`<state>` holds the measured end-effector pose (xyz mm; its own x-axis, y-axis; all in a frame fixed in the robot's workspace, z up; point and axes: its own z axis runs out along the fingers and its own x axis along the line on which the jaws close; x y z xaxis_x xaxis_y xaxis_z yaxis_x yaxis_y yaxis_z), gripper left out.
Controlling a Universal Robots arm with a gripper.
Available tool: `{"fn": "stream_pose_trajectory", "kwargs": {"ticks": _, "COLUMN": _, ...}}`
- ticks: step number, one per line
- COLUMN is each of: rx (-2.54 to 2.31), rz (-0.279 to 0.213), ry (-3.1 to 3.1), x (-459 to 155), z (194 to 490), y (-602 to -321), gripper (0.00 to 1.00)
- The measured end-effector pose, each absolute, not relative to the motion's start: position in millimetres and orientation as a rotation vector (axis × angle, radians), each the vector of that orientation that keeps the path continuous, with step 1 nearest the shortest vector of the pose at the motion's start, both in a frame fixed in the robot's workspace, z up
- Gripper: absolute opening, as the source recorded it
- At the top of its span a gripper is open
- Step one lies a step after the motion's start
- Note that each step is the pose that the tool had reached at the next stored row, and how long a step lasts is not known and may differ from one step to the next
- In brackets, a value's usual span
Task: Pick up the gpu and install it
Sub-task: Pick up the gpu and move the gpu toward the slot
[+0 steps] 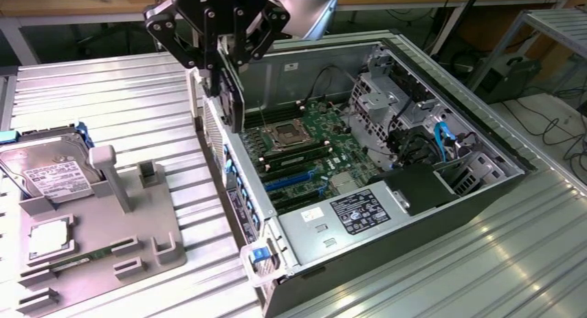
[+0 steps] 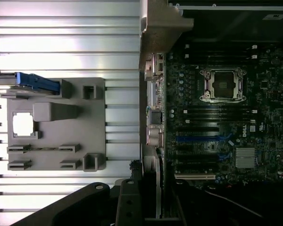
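Observation:
The gpu (image 1: 232,106) is a thin dark card that hangs on edge from my gripper (image 1: 225,76), whose black fingers are shut on it. It hovers above the rear wall of the open computer case (image 1: 477,194), just over the motherboard (image 1: 307,146). In the wrist view the gpu (image 2: 159,186) runs as a narrow strip with a silver edge out from my gripper (image 2: 148,207), along the case wall and beside the blue expansion slots (image 2: 203,139) of the motherboard (image 2: 226,117).
On the exterior view's left, a grey parts fixture (image 1: 147,222) lies on the ribbed metal table, carrying a silver hard drive (image 1: 51,170), a processor (image 1: 51,239) and a green memory stick (image 1: 87,257). Inside the case are a power supply (image 1: 362,211) and drive cages (image 1: 385,98).

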<state>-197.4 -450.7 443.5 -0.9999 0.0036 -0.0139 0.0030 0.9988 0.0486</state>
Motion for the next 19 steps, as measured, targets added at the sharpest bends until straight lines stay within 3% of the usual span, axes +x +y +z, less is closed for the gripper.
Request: {"fn": "stream_pose_trajectory", "kwargs": {"ticks": 19, "rx": 0.005, "rz": 0.076, "ry": 3.127, "x": -177, "z": 443, "y": -451, "gripper": 0.28}}
